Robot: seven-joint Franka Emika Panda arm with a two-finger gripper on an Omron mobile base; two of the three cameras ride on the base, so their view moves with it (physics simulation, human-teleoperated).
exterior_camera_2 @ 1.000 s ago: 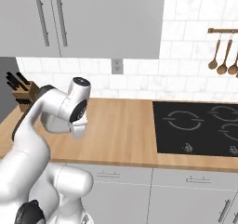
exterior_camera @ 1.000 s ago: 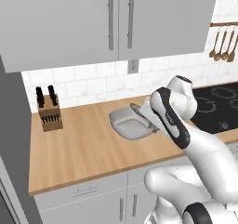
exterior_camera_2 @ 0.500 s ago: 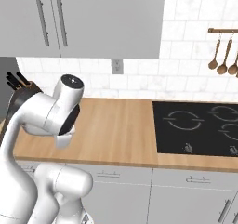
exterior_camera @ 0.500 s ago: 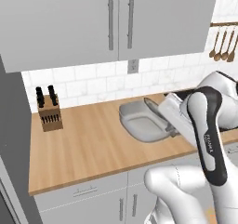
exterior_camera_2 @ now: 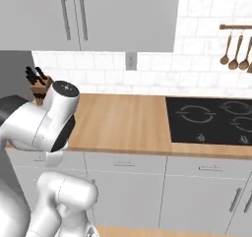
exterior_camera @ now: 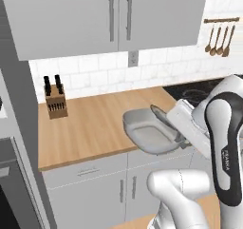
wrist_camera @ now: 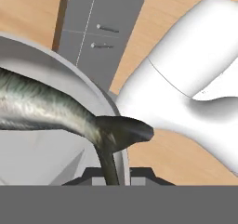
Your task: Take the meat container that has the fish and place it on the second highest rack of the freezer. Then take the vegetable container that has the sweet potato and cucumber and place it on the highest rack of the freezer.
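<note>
In the left base view the shallow oval light grey meat container [exterior_camera: 151, 134] hangs clear of the wooden table [exterior_camera: 90, 124], out past its front edge, with the white arm's hand [exterior_camera: 182, 137] at its right-hand rim, so I judge the first step, carrying it to the freezer, to be under way. In the hand view the slim silvery-grey fish [wrist_camera: 51, 108] lies across the bowl, its tail at the near rim where the hand is clamped together on the wall. The next move calls for keeping the bowl level while swinging toward the freezer's second highest rack.
</note>
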